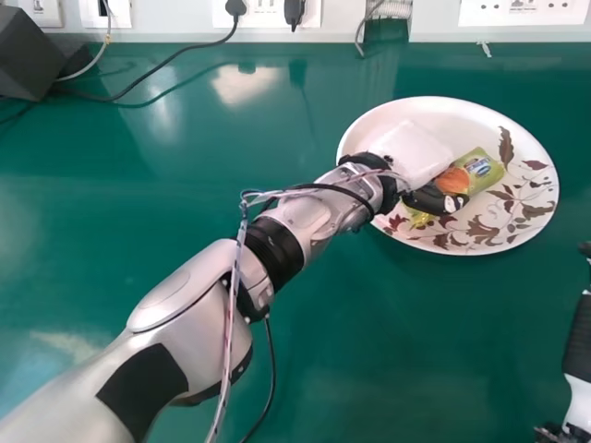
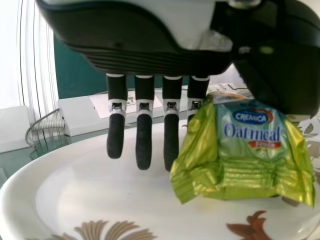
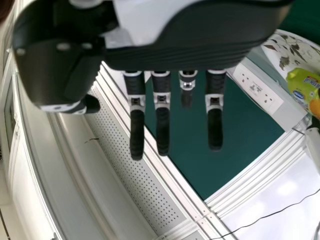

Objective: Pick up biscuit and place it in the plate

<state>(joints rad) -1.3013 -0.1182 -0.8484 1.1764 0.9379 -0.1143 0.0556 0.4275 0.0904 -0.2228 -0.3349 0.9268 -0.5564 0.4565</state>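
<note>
Left hand (image 1: 413, 155) over the plate (image 1: 462, 115), fingers straight and wide open, pointing down in the left wrist view. Thumb lies across the biscuit packet (image 1: 482, 170) in the head view; can't tell if it presses on it. No curl round the packet. Packet is green-yellow, inside the plate, next to the left hand. Plate is white with a brown leaf print, on the green worktop (image 1: 369, 360). Right hand (image 1: 579, 337) at the head view's right edge, off the plate, fingers straight, holding nothing. Dark box (image 1: 32, 55) and black cable (image 1: 171, 60) at far left of worktop.
</note>
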